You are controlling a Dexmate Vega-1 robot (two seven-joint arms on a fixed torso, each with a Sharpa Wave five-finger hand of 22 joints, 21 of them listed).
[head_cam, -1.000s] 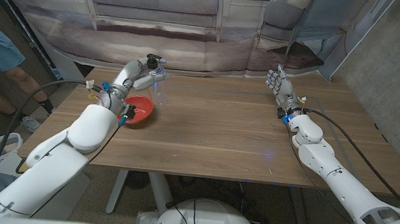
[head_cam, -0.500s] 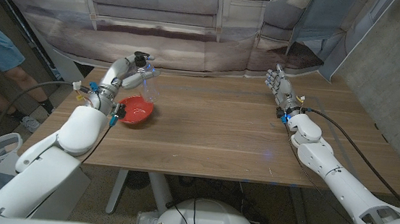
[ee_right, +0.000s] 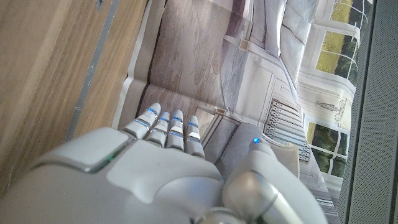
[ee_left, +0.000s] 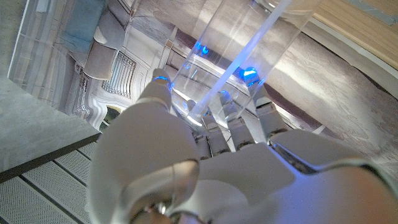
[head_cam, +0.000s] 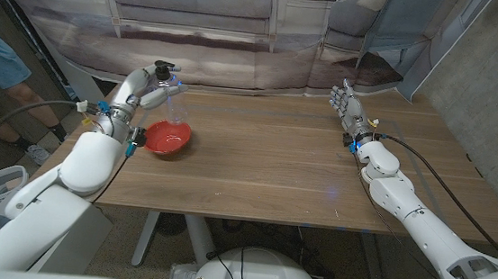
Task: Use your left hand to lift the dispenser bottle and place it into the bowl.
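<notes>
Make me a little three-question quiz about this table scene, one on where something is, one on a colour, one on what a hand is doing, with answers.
1. Where is the dispenser bottle?
A. Lying inside the bowl
B. Held up in the left hand, above the table's far left part
C. Standing beside the right hand

2. What colour is the bowl?
A. Red
B. Blue
C. White

3. What is the right hand doing?
A. Gripping the bowl
B. Pressing the bottle's pump
C. Holding nothing, fingers apart

Answers:
1 B: the head view shows the clear bottle in the left hand's grip, off the table, just behind the bowl.
2 A: the bowl is plainly red.
3 C: it stands apart at the table's far right, with nothing in it.
</notes>
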